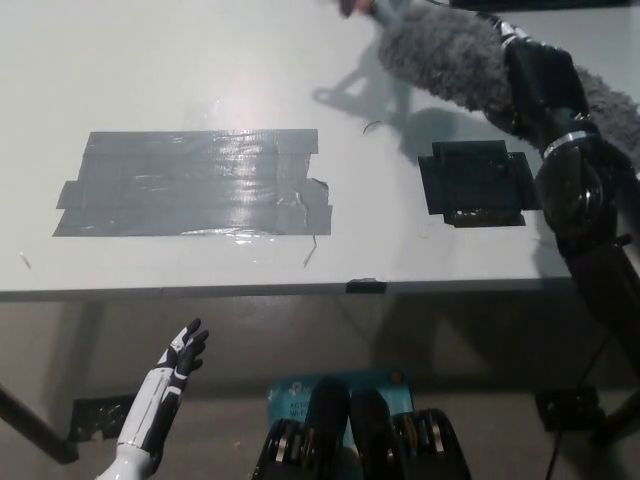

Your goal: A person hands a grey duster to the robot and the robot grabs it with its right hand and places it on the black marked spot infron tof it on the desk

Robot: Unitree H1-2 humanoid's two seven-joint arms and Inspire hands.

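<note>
A fluffy grey duster (440, 58) slants across the top right of the head view, above the desk. A person's hand (358, 8) holds its far end at the top edge. My black right hand (532, 80) is wrapped around the duster's middle, its fingers closed on the fluff. The black marked spot (478, 182), a patch of black tape, lies on the desk just below and left of that hand. My white left hand (180, 358) rests low at the lower left, below the desk's front edge, fingers spread.
A large patch of grey tape (195, 183) covers the desk's left middle. The white desk (150, 70) ends at a front edge running across the picture. Below it, a blue box (300, 390) and black objects sit on the floor.
</note>
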